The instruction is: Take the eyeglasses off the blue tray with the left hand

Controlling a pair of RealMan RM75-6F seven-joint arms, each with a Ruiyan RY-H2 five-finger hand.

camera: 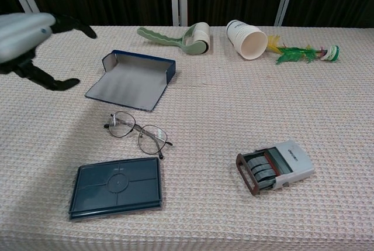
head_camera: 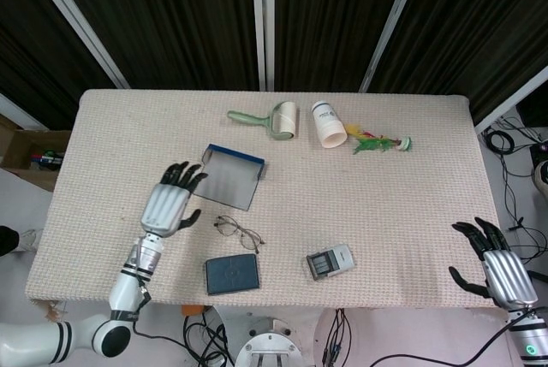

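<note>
The thin-rimmed eyeglasses (head_camera: 237,233) (camera: 138,133) lie on the woven table cloth, just in front of the blue tray (head_camera: 230,175) (camera: 138,77) and apart from it. The tray holds nothing. My left hand (head_camera: 169,206) (camera: 26,37) hovers to the left of the glasses with fingers spread and nothing in it. My right hand (head_camera: 497,268) sits off the table's front right corner, fingers apart, holding nothing; the chest view does not show it.
A dark blue flat case (head_camera: 231,274) (camera: 115,186) lies in front of the glasses. A grey date stamp (head_camera: 330,261) (camera: 274,167) sits to the right. At the back lie a green lint roller (head_camera: 272,119), a white cup (head_camera: 328,123) on its side and a feathered shuttlecock (head_camera: 383,142).
</note>
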